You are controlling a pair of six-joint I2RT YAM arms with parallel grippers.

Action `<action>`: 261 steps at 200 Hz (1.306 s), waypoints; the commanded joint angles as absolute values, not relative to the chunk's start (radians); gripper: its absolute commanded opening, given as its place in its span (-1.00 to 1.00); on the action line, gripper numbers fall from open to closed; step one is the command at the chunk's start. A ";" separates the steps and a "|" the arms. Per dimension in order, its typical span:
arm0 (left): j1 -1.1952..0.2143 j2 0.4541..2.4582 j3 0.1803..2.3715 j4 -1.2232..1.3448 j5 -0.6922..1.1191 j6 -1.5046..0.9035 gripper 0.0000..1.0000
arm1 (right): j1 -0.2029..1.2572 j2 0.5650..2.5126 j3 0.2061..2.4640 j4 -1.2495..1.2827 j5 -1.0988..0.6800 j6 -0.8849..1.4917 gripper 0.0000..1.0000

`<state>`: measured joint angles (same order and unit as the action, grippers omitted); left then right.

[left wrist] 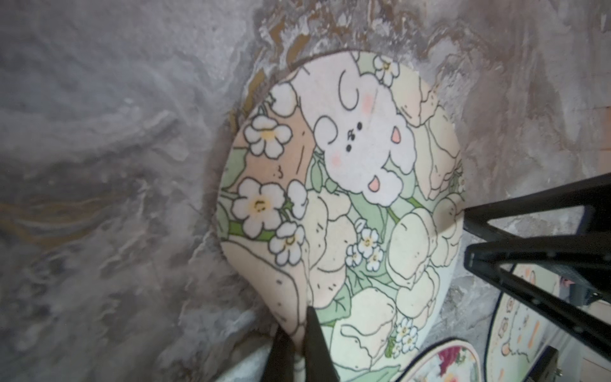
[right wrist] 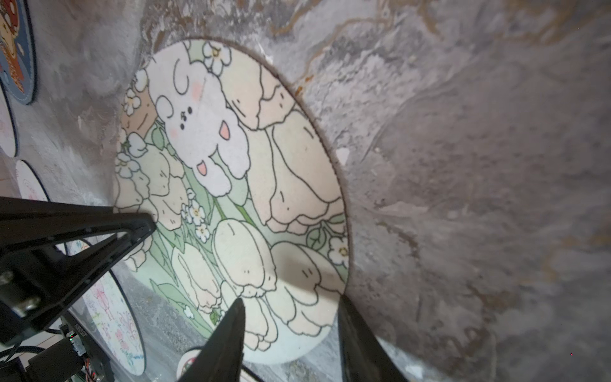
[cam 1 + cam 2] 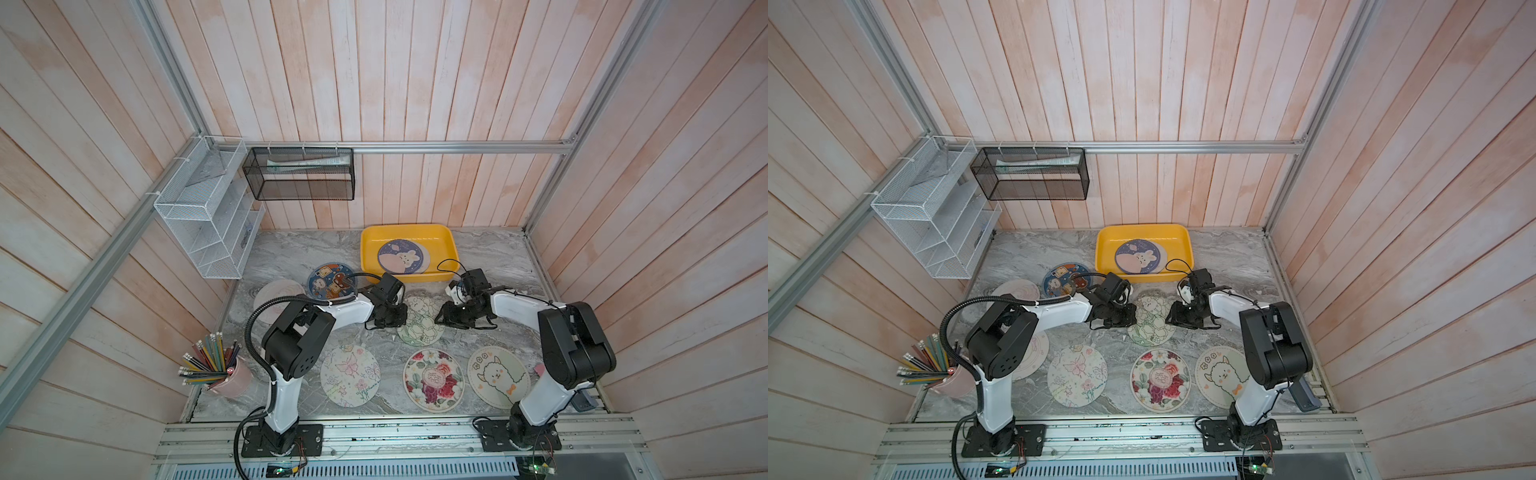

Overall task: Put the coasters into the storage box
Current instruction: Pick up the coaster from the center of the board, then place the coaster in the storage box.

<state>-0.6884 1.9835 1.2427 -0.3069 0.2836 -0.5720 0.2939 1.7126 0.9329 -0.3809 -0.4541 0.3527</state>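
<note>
Green-and-cream sheep coaster: left tool pinched shut on its rim, right tool open over the opposite edge; next, likely lift it toward the storage box

A: What is the left arm hiding?
B: Its elbow is covering most of a pale coaster; the print is showing too little to read.
A: And in the storage box?
B: The dark blue coaster is lying over another disc, which is showing only a grey sliver.
A: Anything else?
B: The left wrist view's edge is cutting off the rose coaster, and something pale is sitting in the black mesh basket, too blurred to name.
</note>
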 commanded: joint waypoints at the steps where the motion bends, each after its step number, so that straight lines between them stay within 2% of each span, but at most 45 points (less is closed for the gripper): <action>1: -0.693 1.943 1.271 -0.302 0.296 -0.571 -1.00 | 0.301 1.690 0.899 -0.379 -0.470 0.369 -0.02; 45: -0.693 1.868 1.343 -0.323 0.298 -0.525 -1.00 | 0.291 1.622 0.846 -0.334 -0.507 0.394 0.23; 84: -0.687 1.858 1.497 -0.363 0.311 -0.451 -1.00 | 0.280 1.580 0.815 -0.318 -0.525 0.402 0.33; 186: -0.592 2.046 1.926 -0.360 0.384 -0.364 -1.00 | 0.262 1.522 0.793 -0.308 -0.549 0.416 0.41; 261: -0.486 2.214 1.994 -0.226 0.452 -0.365 -1.00 | 0.256 1.496 0.787 -0.310 -0.548 0.425 0.43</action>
